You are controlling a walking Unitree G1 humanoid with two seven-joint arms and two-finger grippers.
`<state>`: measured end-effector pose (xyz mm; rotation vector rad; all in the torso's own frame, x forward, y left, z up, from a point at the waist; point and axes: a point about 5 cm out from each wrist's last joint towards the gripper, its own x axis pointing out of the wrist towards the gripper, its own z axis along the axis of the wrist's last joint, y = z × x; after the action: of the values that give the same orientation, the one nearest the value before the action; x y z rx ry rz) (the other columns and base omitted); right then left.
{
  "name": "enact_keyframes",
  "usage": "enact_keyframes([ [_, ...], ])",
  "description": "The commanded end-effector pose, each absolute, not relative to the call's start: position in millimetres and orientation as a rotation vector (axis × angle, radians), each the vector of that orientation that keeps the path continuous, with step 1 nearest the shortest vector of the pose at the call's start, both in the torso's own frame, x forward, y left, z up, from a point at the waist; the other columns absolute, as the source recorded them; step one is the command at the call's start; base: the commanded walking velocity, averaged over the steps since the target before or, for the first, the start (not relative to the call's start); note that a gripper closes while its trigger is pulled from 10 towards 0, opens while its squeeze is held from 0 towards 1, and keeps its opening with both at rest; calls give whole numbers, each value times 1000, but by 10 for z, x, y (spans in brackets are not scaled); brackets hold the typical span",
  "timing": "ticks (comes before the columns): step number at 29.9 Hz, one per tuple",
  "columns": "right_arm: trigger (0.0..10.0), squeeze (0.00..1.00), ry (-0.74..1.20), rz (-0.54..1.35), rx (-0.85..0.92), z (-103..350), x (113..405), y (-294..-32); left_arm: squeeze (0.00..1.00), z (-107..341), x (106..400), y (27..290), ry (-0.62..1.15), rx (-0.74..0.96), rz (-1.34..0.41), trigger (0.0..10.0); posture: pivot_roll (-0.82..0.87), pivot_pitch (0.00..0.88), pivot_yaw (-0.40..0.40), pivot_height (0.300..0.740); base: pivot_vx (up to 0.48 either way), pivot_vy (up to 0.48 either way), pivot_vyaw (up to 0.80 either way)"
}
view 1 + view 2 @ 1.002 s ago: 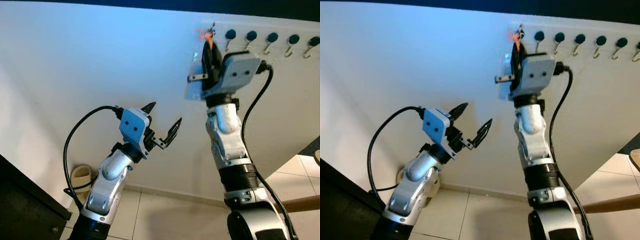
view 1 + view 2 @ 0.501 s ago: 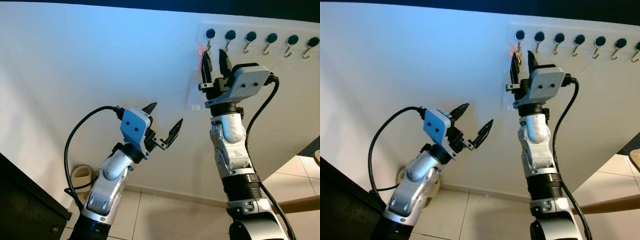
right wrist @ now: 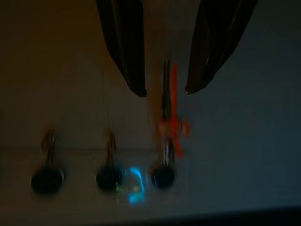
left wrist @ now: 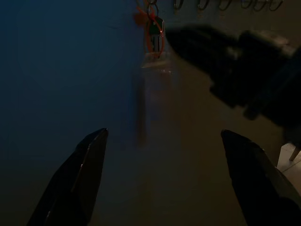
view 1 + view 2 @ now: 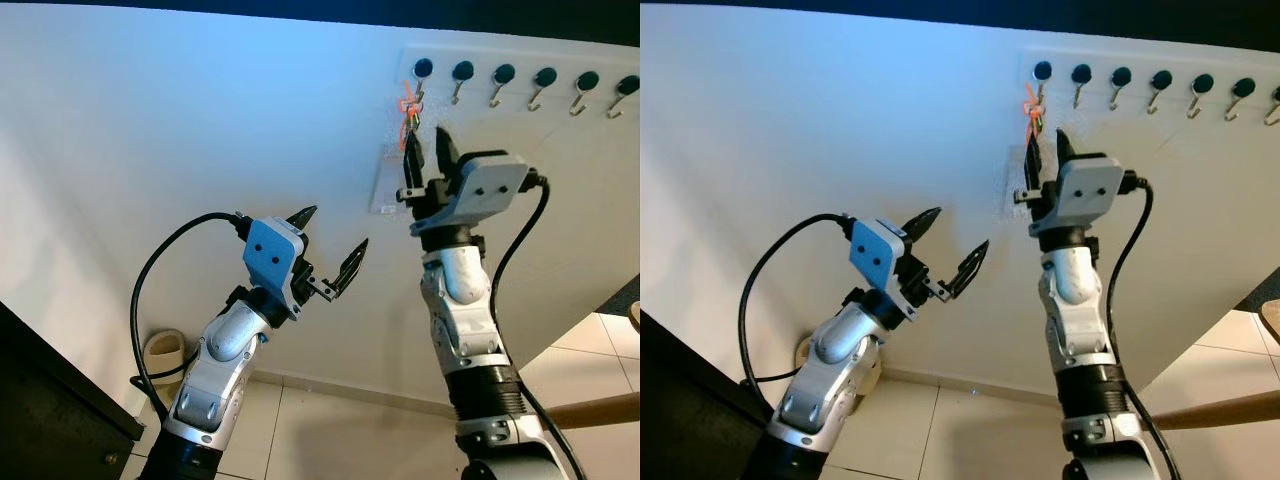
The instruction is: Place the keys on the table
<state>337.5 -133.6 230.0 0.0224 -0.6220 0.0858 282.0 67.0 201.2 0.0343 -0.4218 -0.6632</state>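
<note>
right eye view showed the right gripper (image 5: 1044,152) raised against the wall, its two black fingers spread apart and holding nothing, tips pointing up toward the rail of hooks (image 5: 1160,85). a second earlier the same gripper had been pressed high against the first hook, covering the keys; half a second earlier it had dropped a little, and now it sat lower again, leaving the keys (image 5: 1032,108) fully exposed. they hung from the hook at the left end of the rail, an orange loop with a small green piece, and a clear tag (image 5: 388,185) dangled beneath them against the wall. the retreat suggested the first reach had not taken them: the keys remained on the hook and the pickup was yet to be made. in the right wrist view the orange loop (image 3: 173,113) hung blurred mostly beyond the gap between the fingertips (image 3: 133,70), in line with the opening, its lower end reaching into it. the left gripper (image 5: 328,245) was held lower and well to the left of the rail, its fingers wide apart and empty. a black cabinet (image 5: 50,410) stood at the lower left corner of the scene, tiled floor (image 5: 330,440) below.
</note>
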Motion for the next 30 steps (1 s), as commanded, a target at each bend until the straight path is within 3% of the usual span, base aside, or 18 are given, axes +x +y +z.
enact_keyframes([
  [1, 10000, 0, -534, 80, 57, 2079, 3386, -1374, 0, 2016, 2797, 637, -424, 13, -670, 10000, 42, 146, -19, 740, 0, 0, 0],
  [3, 10000, 0, -507, 96, 76, 2013, 3383, -1378, 0, 2017, 2797, 639, -424, 13, -668, 10000, 42, 146, -19, 740, 0, 0, 0],
  [4, 10000, 808, -497, 121, 75, 1976, 3374, -1372, 0, 2015, 2798, 643, -424, 13, -667, 10000, 43, 147, -20, 740, 0, 0, 0],
  [7, 10000, 808, -497, 130, 70, 1966, 3369, -1368, 0, 2014, 2798, 645, -423, 13, -666, 10000, 43, 147, -20, 740, 0, 0, 0],
  [8, 10000, 1000, -495, 135, 68, 1948, 3362, -1368, 0, 2013, 2797, 646, -423, 13, -665, 10000, 43, 147, -20, 740, 0, 0, 0],
  [12, 10000, 1000, -485, 157, 77, 1909, 3361, -1368, 0, 2005, 2795, 651, -421, 16, -661, 10000, 45, 147, -19, 740, 0, 0, 0],
  [13, 10000, 733, -489, 169, 87, 1917, 3371, -1375, 0, 2004, 2795, 654, -422, 17, -660, 10000, 46, 147, -18, 740, 0, 0, 0],
  [14, 10000, 733, -489, 169, 87, 1917, 3371, -1375, 0, 2004, 2795, 654, -422, 17, -660, 10000, 46, 147, -18, 740, 0, 0, 0],
  [15, 10000, 0, -496, 175, 94, 1937, 3381, -1389, 0, 2005, 2795, 656, -422, 17, -658, 10000, 45, 147, -17, 740, 0, 0, 0],
  [30, 10000, 0, -537, 198, 124, 2072, 3485, -1659, 0, 2009, 2795, 659, -423, 15, -654, 10000, 49, 145, -19, 740, 0, 0, 0],
])
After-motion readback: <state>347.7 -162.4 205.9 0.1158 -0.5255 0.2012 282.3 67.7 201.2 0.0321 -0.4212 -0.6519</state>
